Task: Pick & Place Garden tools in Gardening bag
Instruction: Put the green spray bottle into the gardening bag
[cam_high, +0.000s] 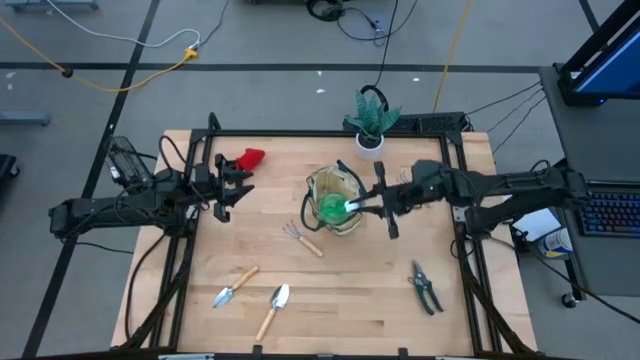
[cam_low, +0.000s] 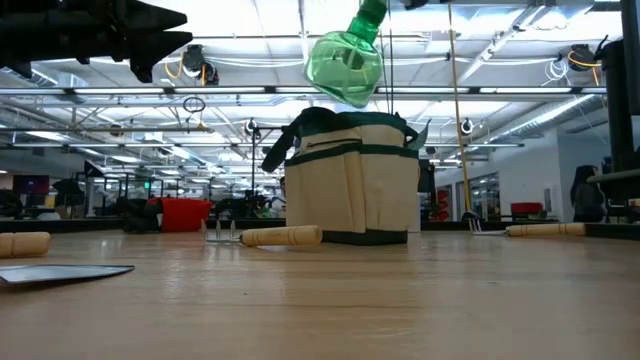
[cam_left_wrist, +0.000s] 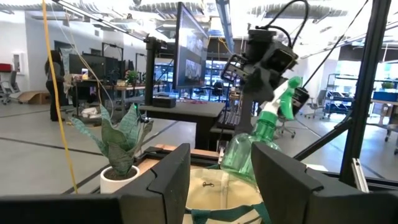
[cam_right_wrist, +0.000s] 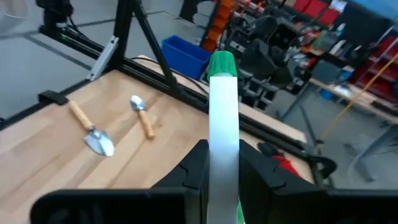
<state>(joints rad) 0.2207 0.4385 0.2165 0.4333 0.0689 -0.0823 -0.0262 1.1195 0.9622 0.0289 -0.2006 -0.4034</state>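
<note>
Overhead, the right gripper (cam_high: 362, 205), jaws clamped on the green spray bottle (cam_low: 345, 60), holds it tilted above the gardening bag (cam_low: 352, 180).

Robotics lab (monitors (cam_left_wrist: 189, 46), workbenches (cam_left_wrist: 180, 111))

Two trowels, one left (cam_high: 235, 287), one right (cam_high: 275, 308). One rake (cam_high: 301, 238). One pair of shears (cam_high: 426, 288). One red piece (cam_high: 250, 158). One green sprayer (cam_high: 334, 207). One bag (cam_high: 337, 187). One potted plant (cam_high: 371, 121). Two grippers, left (cam_high: 238, 185) and right (cam_high: 366, 205).
</note>
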